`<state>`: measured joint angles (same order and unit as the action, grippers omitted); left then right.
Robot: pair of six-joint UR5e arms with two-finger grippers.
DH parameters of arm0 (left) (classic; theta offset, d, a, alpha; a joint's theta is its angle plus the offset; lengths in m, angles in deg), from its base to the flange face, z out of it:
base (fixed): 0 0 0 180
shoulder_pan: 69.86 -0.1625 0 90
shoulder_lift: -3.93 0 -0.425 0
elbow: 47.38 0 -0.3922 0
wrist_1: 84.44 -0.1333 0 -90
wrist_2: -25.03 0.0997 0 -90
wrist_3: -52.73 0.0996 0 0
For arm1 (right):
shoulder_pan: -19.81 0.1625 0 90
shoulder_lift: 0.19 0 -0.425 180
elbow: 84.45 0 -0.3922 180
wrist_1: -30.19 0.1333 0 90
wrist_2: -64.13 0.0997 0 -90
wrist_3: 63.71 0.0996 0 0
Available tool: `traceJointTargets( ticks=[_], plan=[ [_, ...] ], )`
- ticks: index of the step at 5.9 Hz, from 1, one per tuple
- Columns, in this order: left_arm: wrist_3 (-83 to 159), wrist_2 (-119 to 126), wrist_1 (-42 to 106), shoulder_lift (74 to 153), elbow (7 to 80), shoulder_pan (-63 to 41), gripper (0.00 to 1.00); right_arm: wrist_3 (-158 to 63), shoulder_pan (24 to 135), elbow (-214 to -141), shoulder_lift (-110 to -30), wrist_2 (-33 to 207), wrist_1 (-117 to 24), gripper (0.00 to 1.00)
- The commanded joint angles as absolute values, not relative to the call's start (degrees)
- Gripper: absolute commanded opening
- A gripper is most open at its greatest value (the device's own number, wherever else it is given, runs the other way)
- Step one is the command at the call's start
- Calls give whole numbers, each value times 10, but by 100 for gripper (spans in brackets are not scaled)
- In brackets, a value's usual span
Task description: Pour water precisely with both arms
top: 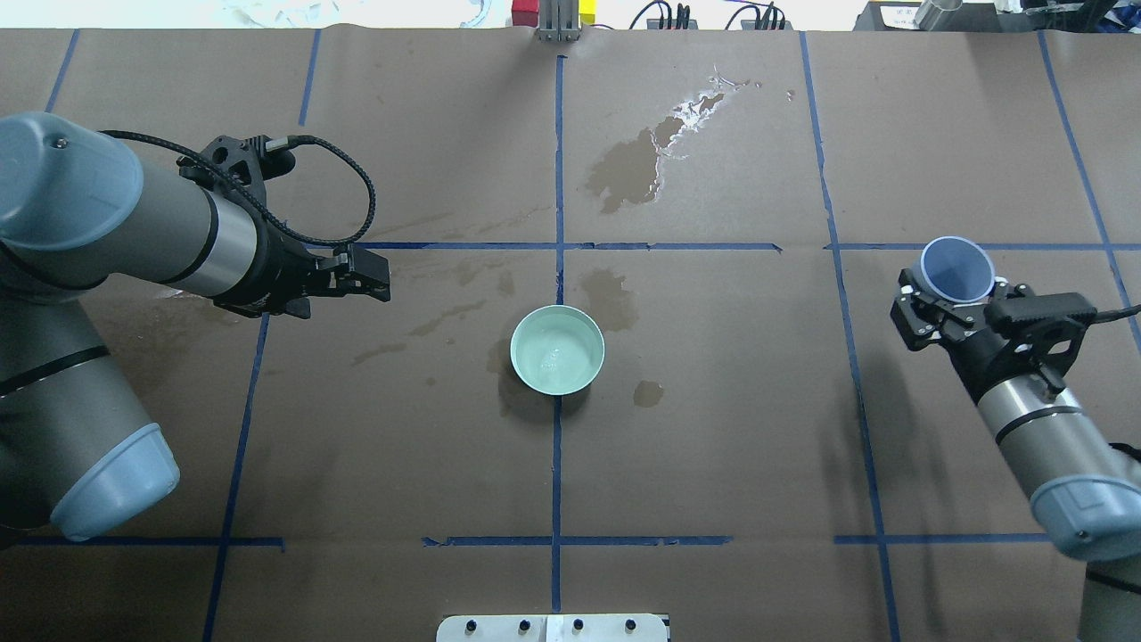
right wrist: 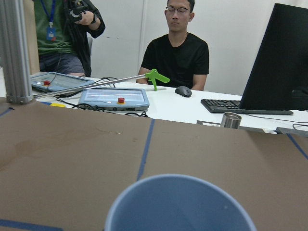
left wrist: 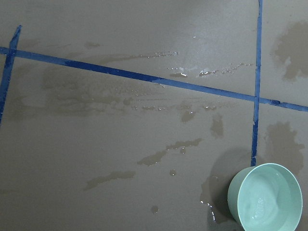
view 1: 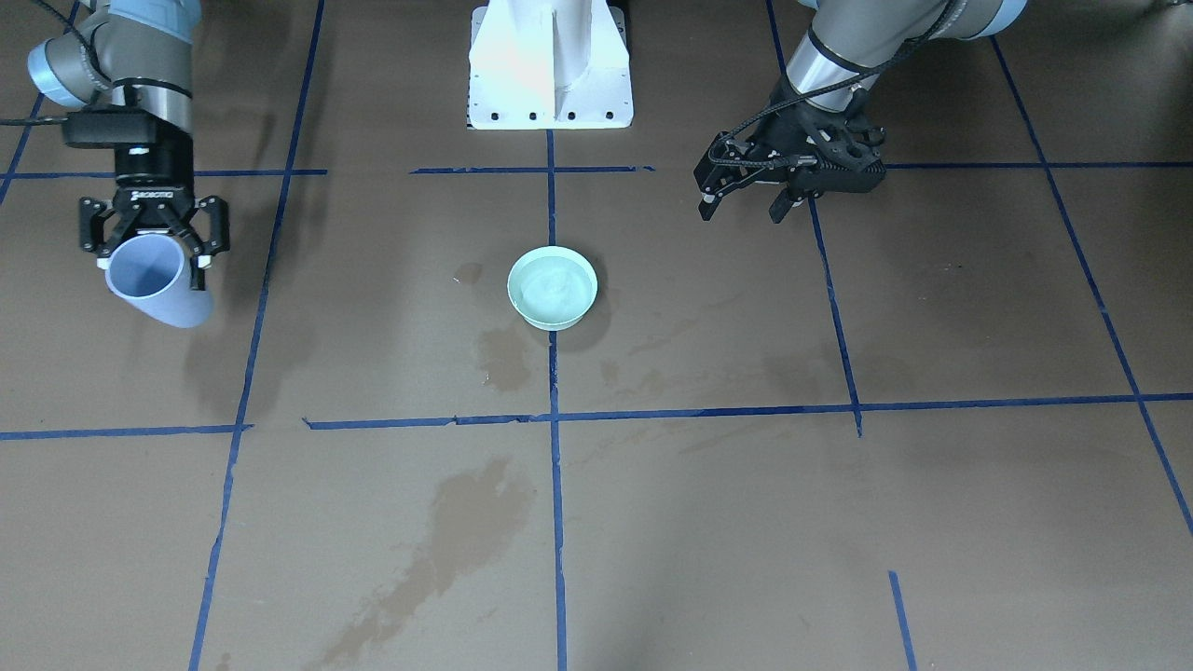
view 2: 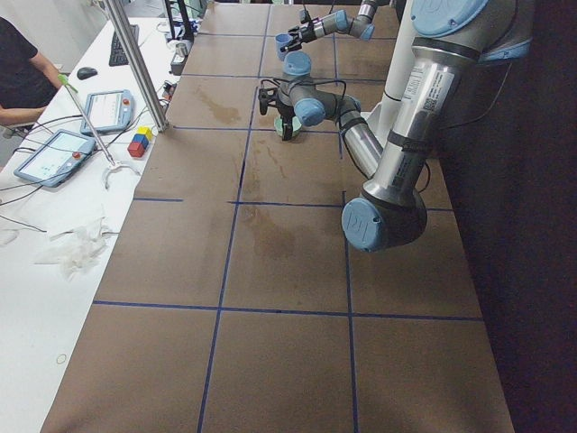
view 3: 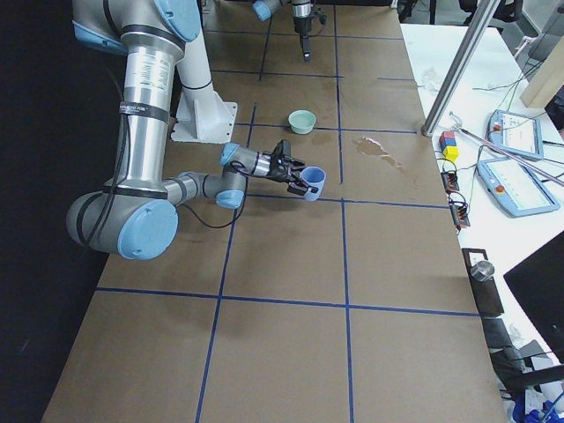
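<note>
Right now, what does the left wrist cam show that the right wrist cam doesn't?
Left wrist only: mint bowl holding water, and wet patches on the paper. Right wrist only: blue cup rim at the bottom edge, plus a seated operator and keyboard beyond the table. Both: brown table cover with blue tape lines.

This is a robotics lab. A silver-grey tubular left arm with pale blue joint caps [top: 169,236] and a matching right arm [top: 1025,419] flank a white bolted metal pedestal [view 1: 550,84] at a long table covered in brown paper [top: 713,464], marked into squares by blue tape lines [top: 556,481]. Alongside stands a white desk [right wrist: 168,108] with grey touchscreen control pendants bearing red buttons [right wrist: 114,98], a black keyboard [right wrist: 228,105] and a black monitor [right wrist: 281,57]. A man in a black T-shirt [right wrist: 180,48] sits behind it, near a square aluminium frame post [right wrist: 14,53].
</note>
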<state>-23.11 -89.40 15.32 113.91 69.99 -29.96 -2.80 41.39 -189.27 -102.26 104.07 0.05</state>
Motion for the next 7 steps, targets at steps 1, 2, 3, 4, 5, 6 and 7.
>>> traceJointTargets(
  ticks=[1,2,3,4,5,6,7],
  plan=[
    [-231,-893,153,1140,700,-300,100,-10,498,-1855,-1027,1122,1,0],
    [-231,-893,153,1140,701,-300,100,1,521,-1833,-1022,1140,2,0],
    [-231,-893,153,1141,701,-300,100,13,522,-1830,-1026,1141,9,0],
    [-231,-893,153,1141,701,-300,100,39,520,-1745,-1026,1138,110,0],
    [-231,-893,153,1141,702,-300,100,31,521,-1738,-1027,1138,138,0],
    [-231,-893,153,1141,705,-300,100,32,521,-1734,-1027,1134,138,0],
    [-231,-893,153,1141,705,-300,100,31,520,-1730,-1027,1132,138,2]
  ],
)
